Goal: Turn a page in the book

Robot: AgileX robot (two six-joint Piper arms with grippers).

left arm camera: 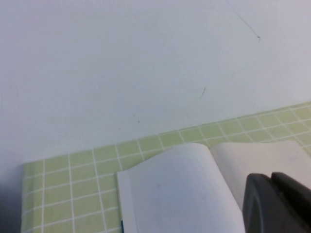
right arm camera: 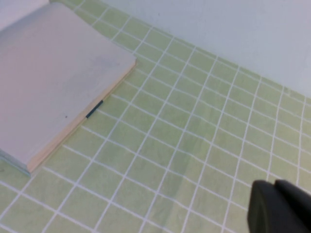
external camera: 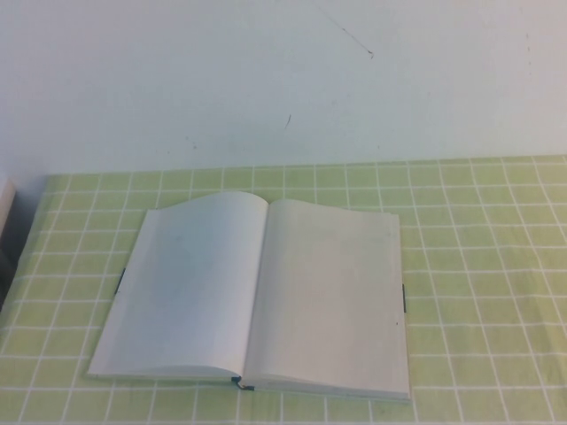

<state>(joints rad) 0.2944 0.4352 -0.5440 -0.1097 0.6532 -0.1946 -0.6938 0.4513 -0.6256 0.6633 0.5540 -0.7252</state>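
The book (external camera: 257, 297) lies open and flat on the green checked tablecloth (external camera: 478, 266), near the middle of the table, with blank white pages facing up. Its spine runs from the wall side toward the robot's side, so the long edges of the leaves run the same way. The page (external camera: 332, 297) on the right half lies level on a thick block of leaves; the left half bulges a little near the spine. A thin dark marker (external camera: 404, 298) shows at the outer edge of the right half.

In the high view no arm is seen over the book, so both stand back on the robot's side.

The right gripper (right arm camera: 279, 206) shows only as a dark tip in its wrist view. Its jaws are pressed together and hold nothing. From these jaws the book lies ahead and toward the left arm's side, well apart, with bare cloth between; the free outer edge of the right leaf is the side turned to them.

The left gripper (left arm camera: 277, 201) hangs back on the robot's side, facing the left half. Its jaws are closed.

The left gripper looks nearer to the book, but the right one faces the free edge, which a turn would probably need.
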